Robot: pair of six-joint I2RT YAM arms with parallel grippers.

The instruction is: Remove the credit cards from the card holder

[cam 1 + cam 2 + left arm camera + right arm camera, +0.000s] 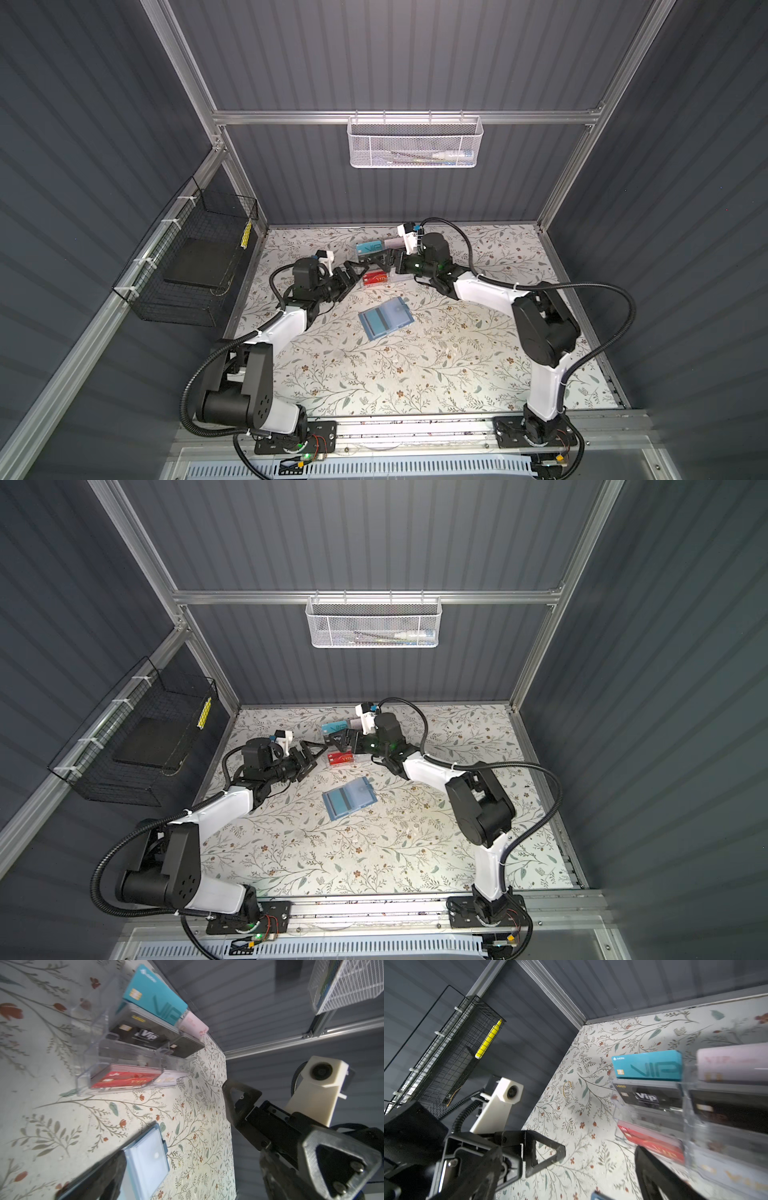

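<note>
The slate-blue card holder (386, 318) (349, 798) lies open on the floral tabletop, nearer the front than both grippers. A dark band shows through its translucent sleeve; I cannot tell whether it is a card. In the left wrist view the card holder (147, 1157) lies beside one finger. A black card lettered "VIP" (143, 1035) (645, 1097) stands in a clear acrylic rack (89, 1076). My left gripper (353, 276) (192, 1167) hovers open and empty at the rack's left. My right gripper (382, 264) (574, 1167) is open and empty over the rack, tips almost meeting the left's.
The rack also holds a teal card (153, 995), red cards (124, 1080) and a pink card (193, 1024). A white mesh basket (413, 141) hangs on the back wall. A black wire basket (187, 266) hangs on the left wall.
</note>
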